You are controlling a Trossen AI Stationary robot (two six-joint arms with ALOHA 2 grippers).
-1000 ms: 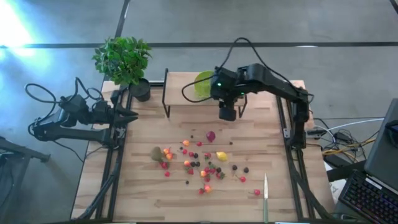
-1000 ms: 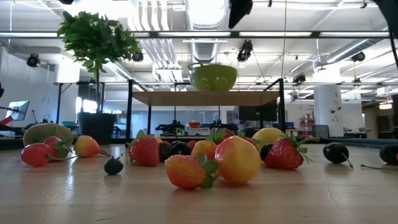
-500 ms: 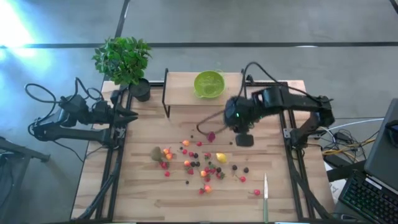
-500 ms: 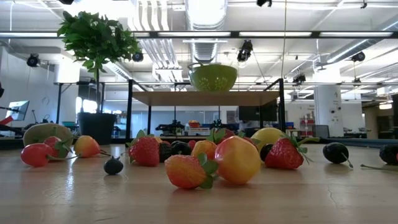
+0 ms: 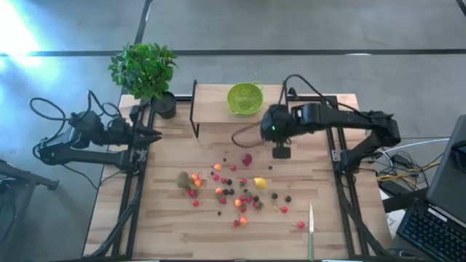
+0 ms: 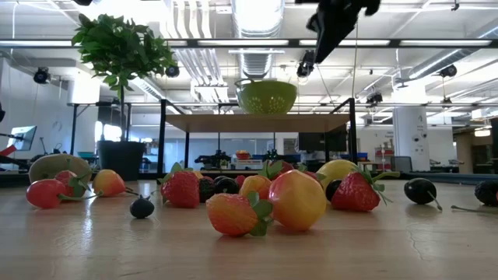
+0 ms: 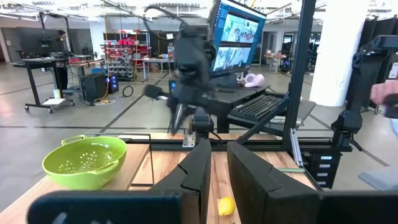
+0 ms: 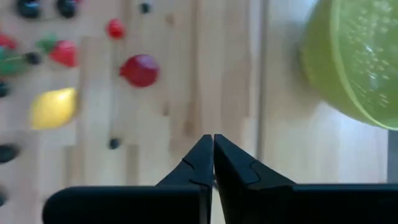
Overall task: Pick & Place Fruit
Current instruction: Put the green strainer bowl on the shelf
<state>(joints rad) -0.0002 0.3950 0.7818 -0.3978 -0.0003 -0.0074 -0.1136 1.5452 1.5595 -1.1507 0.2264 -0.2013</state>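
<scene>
Fruit [image 5: 233, 191] lies scattered across the middle of the wooden surface [image 5: 175, 225]: tiny toy strawberries, cherries, dark berries, a yellow lemon [image 5: 259, 183], a dark red plum-like piece [image 5: 247, 159] and a fuzzy brown kiwi [image 5: 183, 179] at the left edge of the cluster. I judge them all light and rigid, smooth and rounded, so they will likely roll or squirt out of a pinch; I would take each across its widest part, from straight above, and the kiwi across its short axis. My right gripper [image 5: 281, 151] hangs above the surface between the lime-green colander [image 5: 244, 98] on its raised shelf and the fruit, its fingers pressed together on nothing. In the right wrist view the closed tips [image 8: 212, 146] point at bare wood, with the red plum-like piece [image 8: 140, 70] near them and the lemon [image 8: 54, 107] farther off; nothing sits between the fingers. The nearest fruit to this gripper is that red piece, just beside it toward the cluster. My left gripper [image 5: 154, 134] waits at the left edge of the surface, well apart from the fruit, its fingers nearly together and empty. A green-handled knife [image 5: 311, 227] lies near the front right edge.
</scene>
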